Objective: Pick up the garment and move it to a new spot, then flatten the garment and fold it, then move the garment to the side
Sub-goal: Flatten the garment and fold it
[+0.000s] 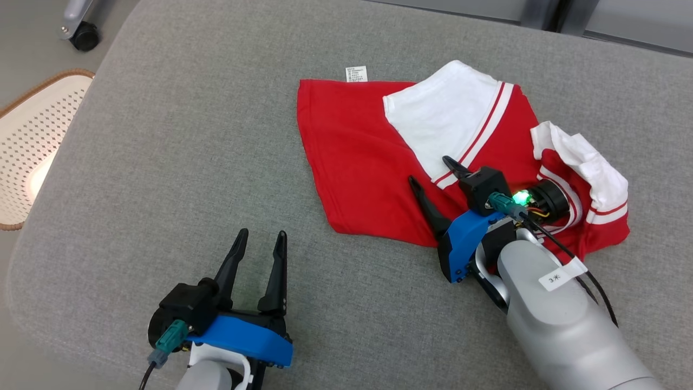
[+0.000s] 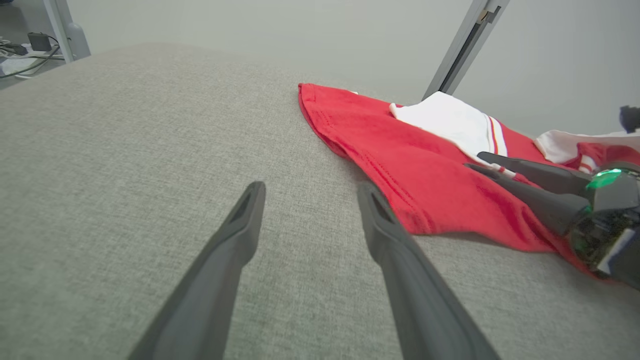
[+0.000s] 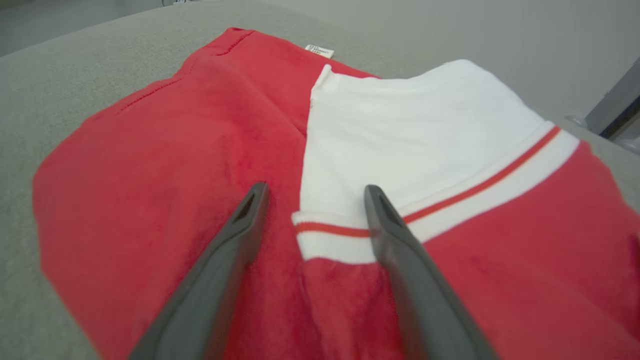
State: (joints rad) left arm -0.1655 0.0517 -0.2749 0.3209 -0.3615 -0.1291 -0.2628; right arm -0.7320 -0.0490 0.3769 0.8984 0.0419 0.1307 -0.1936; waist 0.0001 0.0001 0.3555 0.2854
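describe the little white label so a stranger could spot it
On the grey cushion lies a red and white garment. At its far edge, near the left corner, a label pokes onto the grey. Unlike the large white sleeves, it is tiny, rectangular and printed.

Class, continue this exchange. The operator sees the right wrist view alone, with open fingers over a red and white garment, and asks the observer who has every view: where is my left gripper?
Observer: Your left gripper is open above bare grey cushion, left of the garment and apart from it.
Operator: Does the garment lie flat all over?
Observer: No. Right of your right gripper, a white sleeve is bunched up and folded over.
Operator: Anything beyond the cushion's left edge?
Observer: A pale perforated panel with a woven rim.
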